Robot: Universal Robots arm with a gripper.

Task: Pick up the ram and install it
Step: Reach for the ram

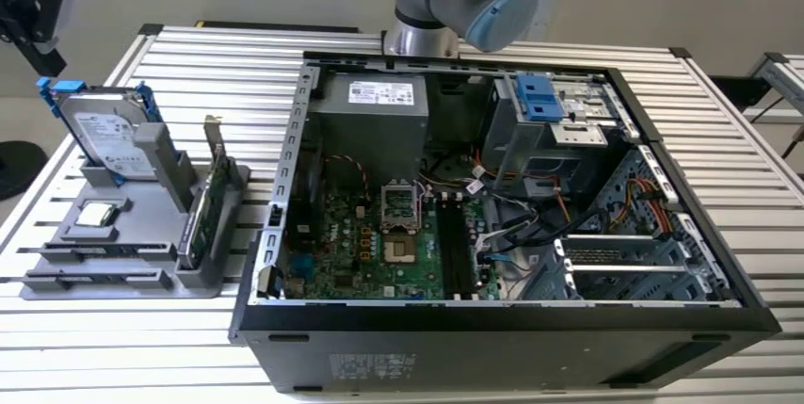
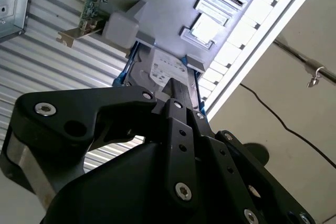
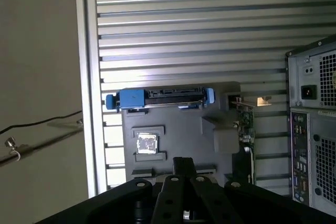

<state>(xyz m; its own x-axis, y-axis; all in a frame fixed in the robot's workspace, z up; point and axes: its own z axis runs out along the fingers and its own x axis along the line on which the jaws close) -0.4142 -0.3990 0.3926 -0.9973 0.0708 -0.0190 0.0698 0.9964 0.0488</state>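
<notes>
Over the grey moulded holder (image 3: pixel 178 124) on ribbed metal table (image 3: pixel 184 24); black angular pincer (image 3: pixel 184 165) clenched

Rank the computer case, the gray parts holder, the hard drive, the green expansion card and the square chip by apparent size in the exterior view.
1. computer case
2. gray parts holder
3. hard drive
4. green expansion card, since it shows nearly edge-on
5. square chip

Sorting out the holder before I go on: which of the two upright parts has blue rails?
The silver hard drive; the green expansion card beside it has a metal bracket instead.
</notes>
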